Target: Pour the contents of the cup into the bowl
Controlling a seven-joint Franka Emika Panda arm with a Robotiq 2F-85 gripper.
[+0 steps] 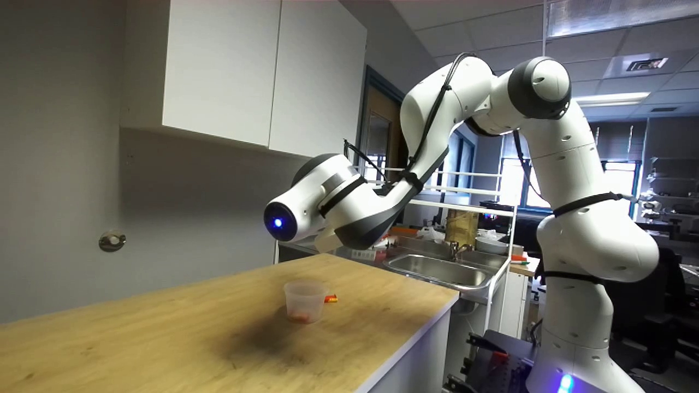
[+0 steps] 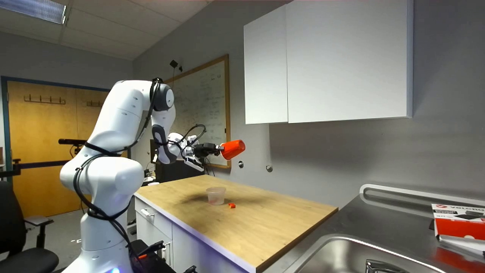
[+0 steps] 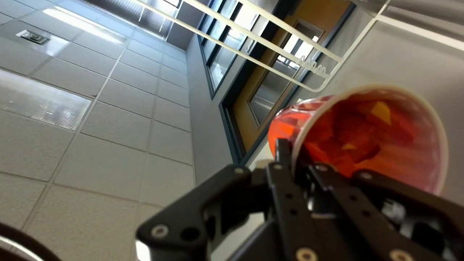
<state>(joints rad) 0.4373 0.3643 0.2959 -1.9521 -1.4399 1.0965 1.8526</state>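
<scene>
above the tabletop (image 2: 273, 227), well clear of it, the cup (image 2: 233, 149) is tipped onto its side, its mouth facing back toward the pincer (image 3: 294, 155), which is clamped across the rim. red pieces (image 3: 357, 141) lie inside it, so i judge the pour unfinished. the bowl (image 1: 304, 297) stands upright below, something reddish (image 1: 300, 317) at its bottom; whether the cup is straight over it, i cannot tell. to do this well, bring the mouth low over the bowl, then tip slowly, with small shakes for pieces that cling; held by the rim alone, the cup may twist. stray bits (image 2: 232, 205) just beside the bowl suggest how easily some could miss. the tabletop has a pale wood look, with soft shadow near the bowl. behind it is a grey wall (image 2: 416, 159) with a white cabinet (image 2: 326, 64); near one end is a steel sink (image 2: 335, 252), and across the room, wooden doors (image 2: 41, 140).
</scene>
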